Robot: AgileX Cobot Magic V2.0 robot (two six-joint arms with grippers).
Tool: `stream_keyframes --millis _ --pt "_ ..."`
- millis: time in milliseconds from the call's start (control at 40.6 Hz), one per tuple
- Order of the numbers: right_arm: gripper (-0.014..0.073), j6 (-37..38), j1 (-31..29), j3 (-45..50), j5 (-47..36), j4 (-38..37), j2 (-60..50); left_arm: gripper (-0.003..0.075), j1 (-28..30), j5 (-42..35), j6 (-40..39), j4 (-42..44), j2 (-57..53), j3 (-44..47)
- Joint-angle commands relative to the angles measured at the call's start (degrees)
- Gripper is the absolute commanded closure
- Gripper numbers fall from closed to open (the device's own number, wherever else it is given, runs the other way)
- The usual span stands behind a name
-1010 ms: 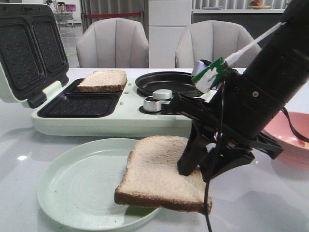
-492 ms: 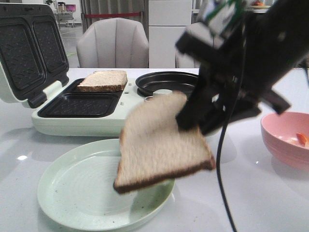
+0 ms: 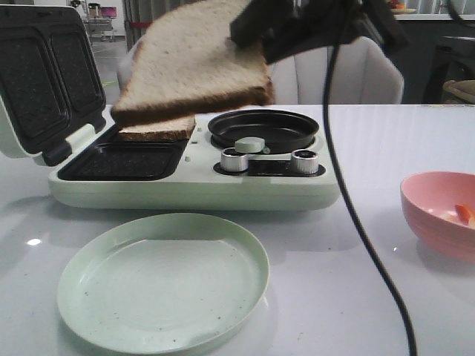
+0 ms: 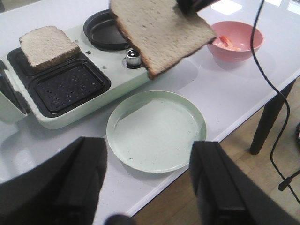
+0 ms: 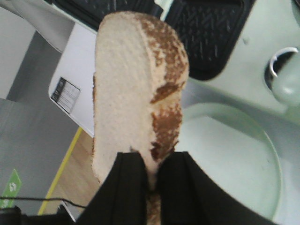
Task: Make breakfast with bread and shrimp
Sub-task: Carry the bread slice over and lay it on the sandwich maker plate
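Observation:
My right gripper [image 3: 256, 33] is shut on a slice of bread [image 3: 194, 63] and holds it high in the air, over the sandwich maker [image 3: 185, 185]. In the right wrist view the fingers [image 5: 126, 187] pinch the slice [image 5: 131, 93] by its edge. It also shows in the left wrist view [image 4: 161, 33]. A second slice [image 3: 159, 132] lies in the maker's far tray. The shrimp [image 3: 464, 213] lies in the pink bowl [image 3: 438, 211] at the right. My left gripper [image 4: 147, 185] is open and empty, above the table's front edge near the plate.
A pale green plate [image 3: 163, 278] lies bare at the front. The maker's near tray [image 3: 122, 161] holds nothing, and its lid [image 3: 44, 74] stands open at the left. A round black pan [image 3: 263, 127] and two knobs are on its right part. A black cable [image 3: 356, 215] hangs down.
My right gripper has lifted the bread off the green plate and carried it up and to the left, over the sandwich maker. The plate is now bare.

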Motion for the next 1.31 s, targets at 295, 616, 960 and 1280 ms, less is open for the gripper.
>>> stream_keyframes --millis 295,616,960,1280 --pt "0.0549 -6.2 1.2 -26.2 -1.1 14.1 22.6 0.0277 -0.5 -5.0 -0.1 -0.3 0.5 -1.5" --pt "0.0544 -6.1 3.7 -39.1 -1.8 14.1 37.5 0.0277 -0.5 -5.0 -0.1 -0.3 0.5 -1.5" --pt "0.009 -6.1 2.7 -39.5 -3.9 10.5 39.0 0.0277 -0.5 -5.0 -0.1 -0.3 0.5 -1.5" --pt "0.0092 -4.9 -1.3 -39.4 1.2 0.7 30.1 0.0277 -0.5 -5.0 -0.1 -0.3 0.5 -1.5"
